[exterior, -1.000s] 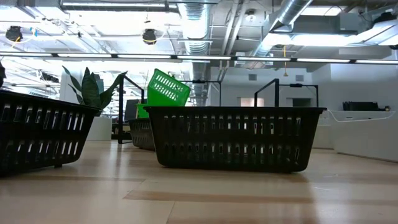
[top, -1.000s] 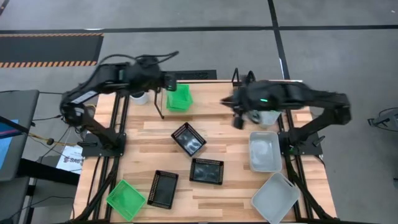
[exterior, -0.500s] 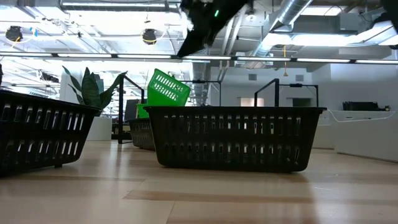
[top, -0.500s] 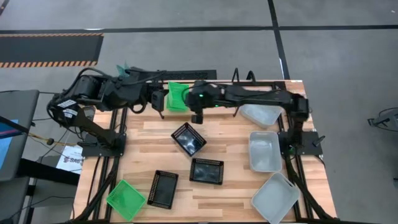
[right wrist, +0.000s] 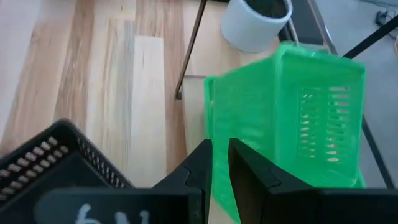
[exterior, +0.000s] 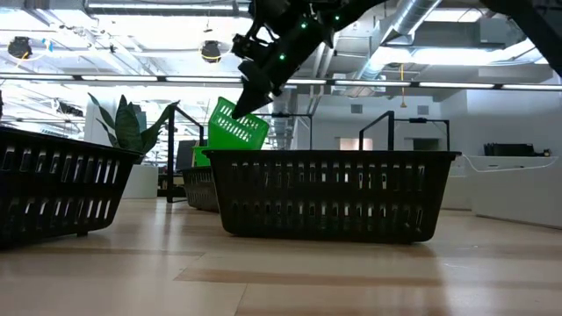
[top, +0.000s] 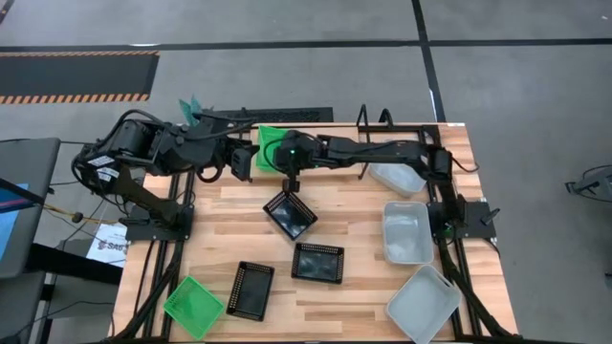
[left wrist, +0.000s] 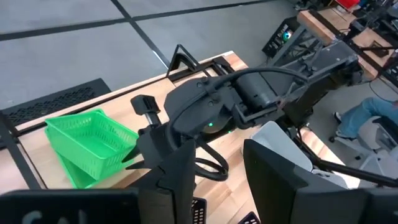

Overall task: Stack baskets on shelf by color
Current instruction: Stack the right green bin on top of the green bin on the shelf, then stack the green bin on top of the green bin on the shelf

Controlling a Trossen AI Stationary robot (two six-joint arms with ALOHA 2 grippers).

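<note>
Over green basket (right wrist: 292,118) (tilted): right tool (right wrist: 219,163).

The worktop (top: 363,296) is pale wood in lengthwise strips of lighter and darker tan. Two bright green baskets (top: 271,143) with slotted sides sit on the shelf, and a third green basket (top: 193,306) lies at the near left corner. Three black mesh baskets (top: 316,262) have slatted walls. Three white baskets (top: 407,232) are translucent, milky grey. Both arms are dark, the right arm (top: 363,151) showing a small green light. The plant pot (right wrist: 255,23) is white.
</note>
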